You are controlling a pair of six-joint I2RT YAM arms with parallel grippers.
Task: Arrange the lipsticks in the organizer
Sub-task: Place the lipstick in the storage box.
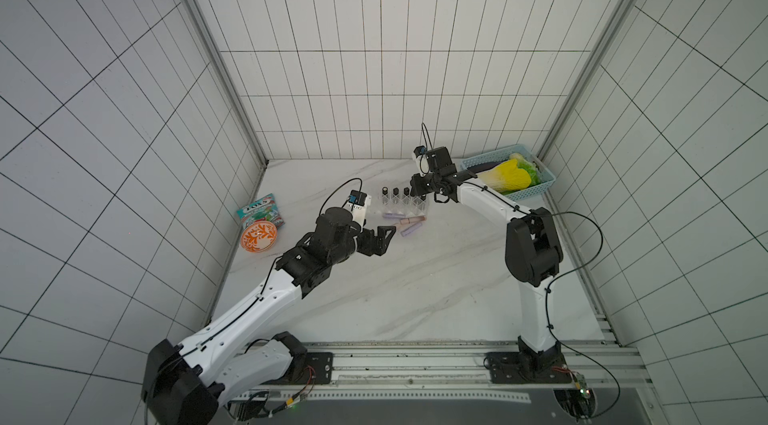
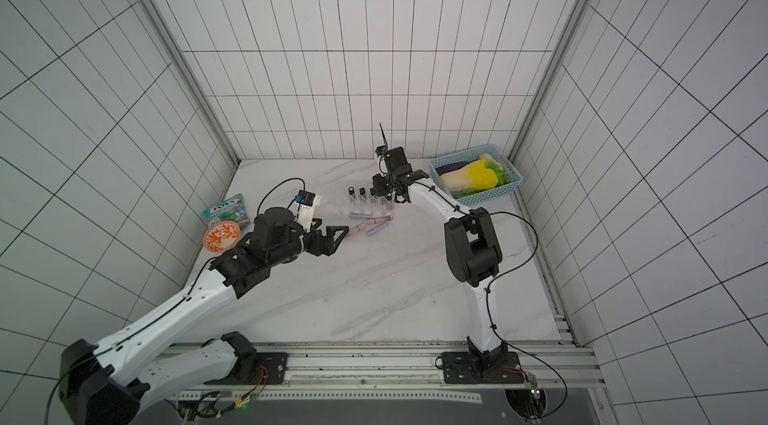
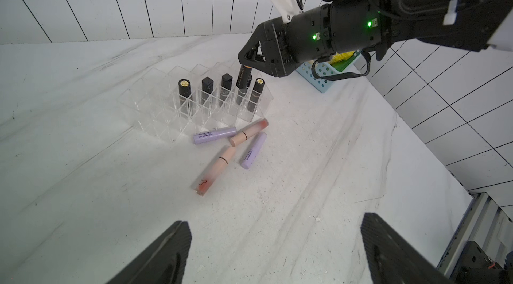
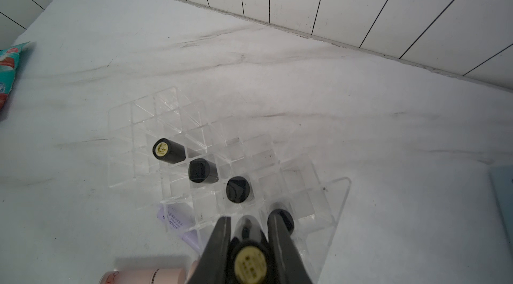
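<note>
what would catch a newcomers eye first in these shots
The right gripper, fingers shut on a tilted black lipstick, is at the clear organizer, where four standing lipsticks form a row. Beside it two lilac tubes and two pink tubes lie loose on the marble table, the open left gripper near them. A yellow-green cabbage in a blue basket stands out in the far right corner.
</note>
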